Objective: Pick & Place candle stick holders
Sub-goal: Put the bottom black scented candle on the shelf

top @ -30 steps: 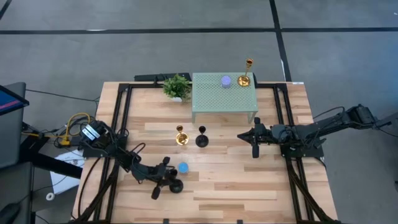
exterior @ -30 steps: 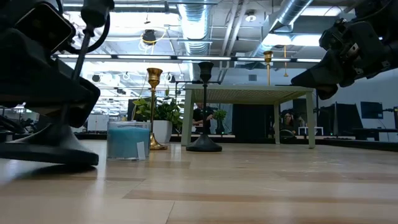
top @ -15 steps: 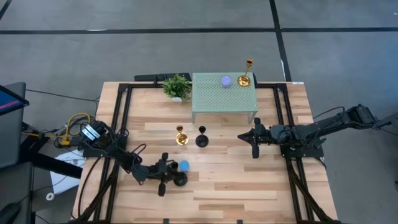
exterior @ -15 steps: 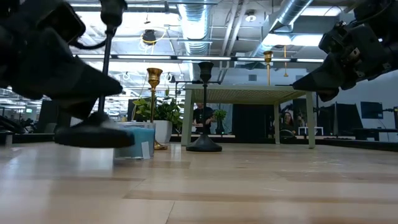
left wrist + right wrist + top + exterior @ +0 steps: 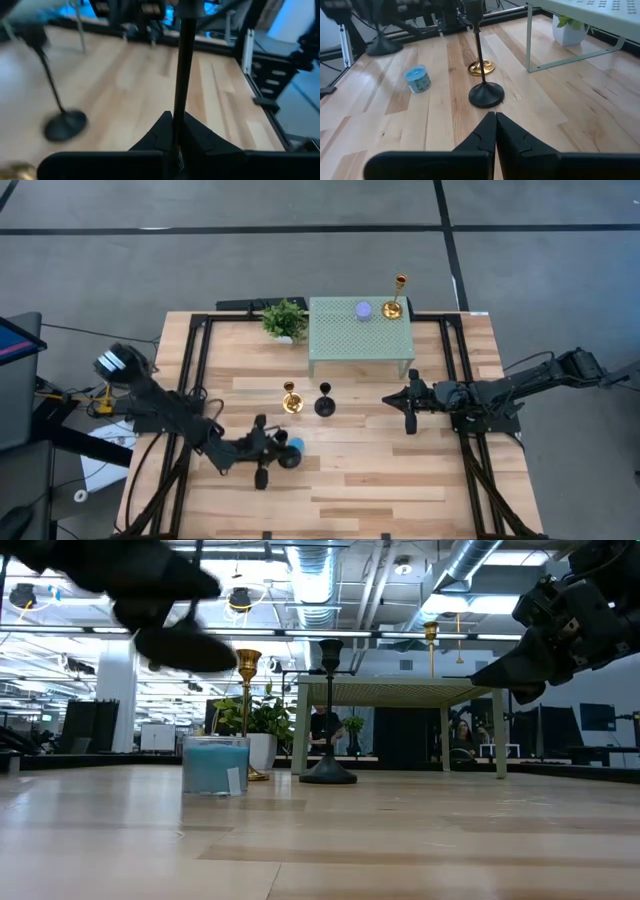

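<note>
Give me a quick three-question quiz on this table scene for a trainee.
1. True or false: the left gripper is holding a black candle holder up in the air.
2. What stands on the green rack? A) a purple holder and a gold holder; B) two black ones; C) nothing.
3. Fill in: the right gripper is shut and holds ____.
Key: 1 true; 2 A; 3 nothing.
</note>
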You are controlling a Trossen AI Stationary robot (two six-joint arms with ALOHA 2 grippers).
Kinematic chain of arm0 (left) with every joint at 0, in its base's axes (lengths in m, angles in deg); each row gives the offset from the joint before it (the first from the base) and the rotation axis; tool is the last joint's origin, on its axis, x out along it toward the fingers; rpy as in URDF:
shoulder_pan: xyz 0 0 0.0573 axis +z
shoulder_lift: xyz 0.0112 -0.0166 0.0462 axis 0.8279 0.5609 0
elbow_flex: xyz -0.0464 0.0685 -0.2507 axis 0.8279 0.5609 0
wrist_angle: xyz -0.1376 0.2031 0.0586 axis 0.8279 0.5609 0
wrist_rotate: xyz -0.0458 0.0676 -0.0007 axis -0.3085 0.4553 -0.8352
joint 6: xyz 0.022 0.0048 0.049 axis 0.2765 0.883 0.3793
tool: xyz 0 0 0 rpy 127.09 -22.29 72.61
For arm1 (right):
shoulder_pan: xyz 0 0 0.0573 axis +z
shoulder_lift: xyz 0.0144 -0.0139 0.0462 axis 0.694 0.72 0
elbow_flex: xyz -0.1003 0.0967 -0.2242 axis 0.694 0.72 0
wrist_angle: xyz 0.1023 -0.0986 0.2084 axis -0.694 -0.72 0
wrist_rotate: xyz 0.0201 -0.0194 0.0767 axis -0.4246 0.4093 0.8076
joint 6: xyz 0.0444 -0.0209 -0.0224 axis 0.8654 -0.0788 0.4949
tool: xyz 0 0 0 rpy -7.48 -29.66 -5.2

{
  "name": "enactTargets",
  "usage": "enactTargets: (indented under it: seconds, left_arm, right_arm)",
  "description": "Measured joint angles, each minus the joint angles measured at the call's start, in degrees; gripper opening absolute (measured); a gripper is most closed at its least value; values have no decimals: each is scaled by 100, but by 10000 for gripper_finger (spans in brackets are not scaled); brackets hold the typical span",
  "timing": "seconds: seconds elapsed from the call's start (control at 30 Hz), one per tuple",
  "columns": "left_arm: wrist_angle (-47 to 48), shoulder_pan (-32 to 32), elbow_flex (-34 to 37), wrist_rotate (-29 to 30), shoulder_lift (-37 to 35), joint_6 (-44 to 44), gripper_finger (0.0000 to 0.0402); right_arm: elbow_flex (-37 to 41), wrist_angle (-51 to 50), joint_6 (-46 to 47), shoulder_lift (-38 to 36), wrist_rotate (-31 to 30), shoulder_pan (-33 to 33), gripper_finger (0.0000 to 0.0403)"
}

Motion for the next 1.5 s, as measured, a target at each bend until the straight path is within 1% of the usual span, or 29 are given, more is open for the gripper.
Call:
enactTargets:
  seconds: [0.1, 0.27, 0.4, 0.5, 0.6, 0.73, 0.8, 0.83, 0.9, 0.97, 1.0, 1.03, 1.13, 1.2, 1.33, 1.5]
  left_arm:
    - [376, 257, -158, 1, -563, 651, 15]
    - [407, 883, -168, -164, -1405, 1709, 18]
    - [404, 1632, -168, -682, -1838, 2161, 15]
    - [404, 2343, -168, -1208, -2024, 2194, 15]
    - [417, 3101, -216, -1815, -2043, 2165, 15]
    - [456, 3999, -694, -2919, -1740, 2154, 15]
    - [846, 4374, -1168, -3370, -1495, 2148, 15]
    - [1164, 4543, -1439, -3475, -1348, 2147, 15]
    - [1793, 4895, -1986, -3500, -1006, 2146, 15]
    - [2096, 5218, -2433, -3497, -646, 2177, 15]
    - [2096, 5373, -2594, -3541, -490, 2220, 15]
    - [2107, 5540, -2752, -3722, -333, 2287, 15]
    - [2071, 6066, -3157, -4502, 106, 2248, 15]
    - [2048, 6375, -3335, -4832, 399, 2073, 15]
    - [1905, 6842, -3463, -5234, 1033, 1809, 15]
    - [1381, 7158, -3649, -5610, 1623, 1659, 15]
  right_arm:
    - [0, -4, 0, -2, 0, 0, 1]
    - [0, -7, 0, -2, 0, 0, 1]
    - [0, -9, -2, -2, -1, 0, 1]
    - [0, -9, -4, 0, -2, 0, 1]
    - [0, -7, -2, -2, -2, 0, 1]
    - [0, -6, -2, -2, -2, 0, 1]
    - [0, -6, 0, -1, -2, 0, 1]
    - [0, -7, -2, -2, -2, 0, 1]
    - [0, -7, 0, 0, -2, 0, 1]
    - [0, -7, 0, -2, -2, 0, 1]
    - [0, -7, -1, -1, -2, 0, 1]
    - [0, -9, -2, -1, -2, 0, 1]
    - [0, -13, -4, -2, -2, 0, 1]
    - [0, -21, -4, -1, -2, 0, 1]
    - [0, -26, -3, -2, -3, 1, 1]
    - [0, -26, -2, 0, -2, 4, 1]
